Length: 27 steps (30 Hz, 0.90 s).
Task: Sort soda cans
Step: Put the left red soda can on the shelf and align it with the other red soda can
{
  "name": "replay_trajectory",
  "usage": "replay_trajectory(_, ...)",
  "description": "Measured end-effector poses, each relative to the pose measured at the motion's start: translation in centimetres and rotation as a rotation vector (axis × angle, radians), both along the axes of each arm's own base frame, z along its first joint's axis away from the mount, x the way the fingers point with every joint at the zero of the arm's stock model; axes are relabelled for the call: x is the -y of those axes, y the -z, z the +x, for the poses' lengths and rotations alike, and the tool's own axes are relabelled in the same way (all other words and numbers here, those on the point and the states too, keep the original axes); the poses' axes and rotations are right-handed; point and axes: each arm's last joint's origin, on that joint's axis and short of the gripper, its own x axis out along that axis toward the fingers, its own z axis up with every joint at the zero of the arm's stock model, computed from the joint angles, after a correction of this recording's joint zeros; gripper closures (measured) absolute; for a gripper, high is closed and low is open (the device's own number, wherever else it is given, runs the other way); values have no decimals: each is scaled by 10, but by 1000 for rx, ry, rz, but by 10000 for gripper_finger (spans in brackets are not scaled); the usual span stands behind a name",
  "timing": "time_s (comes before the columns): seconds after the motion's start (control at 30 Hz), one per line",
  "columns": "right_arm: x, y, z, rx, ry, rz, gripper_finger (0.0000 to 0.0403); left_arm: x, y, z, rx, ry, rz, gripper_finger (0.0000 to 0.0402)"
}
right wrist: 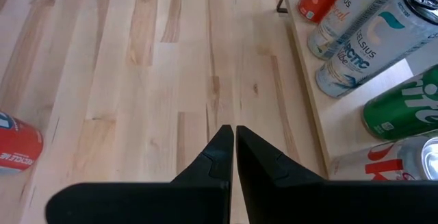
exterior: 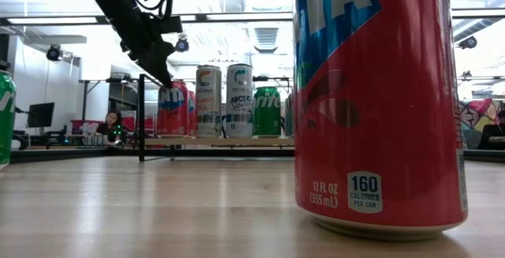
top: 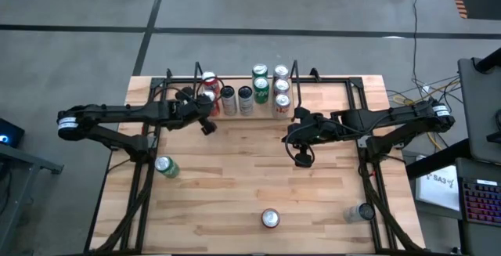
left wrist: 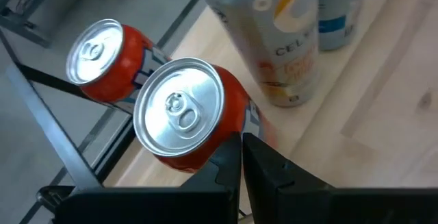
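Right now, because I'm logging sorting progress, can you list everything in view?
red cans: 2, red, left end of the back row
slim cans: 2, white-silver, back row, beside the red ones
green cans: 2, green, back row, right of the slim ones
silver cans: 3, silver-white, right end of the back row
loose green can: 1, green, front left
loose red can: 1, red, front edge, centre
loose silver can: 1, silver, front right
table: 1, light wood
person: 1, seated in the room behind
left gripper: shut, beside the red cans
right gripper: shut, over bare table
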Motion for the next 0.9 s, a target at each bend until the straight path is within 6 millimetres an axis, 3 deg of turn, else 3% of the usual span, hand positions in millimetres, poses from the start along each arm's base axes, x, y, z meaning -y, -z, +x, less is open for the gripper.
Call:
replay_trajectory(0.5,0,0,0,0,1,0,394,0,-1,1,21,-7,1,401)
replay_trajectory(0.7,0,1,-1,-9,0,-1,394,9,2,0,-117,296,-56,401)
replay_trajectory(0.9,0,0,0,-3,-40,-43,394,7,0,2,-136,331,6,401)
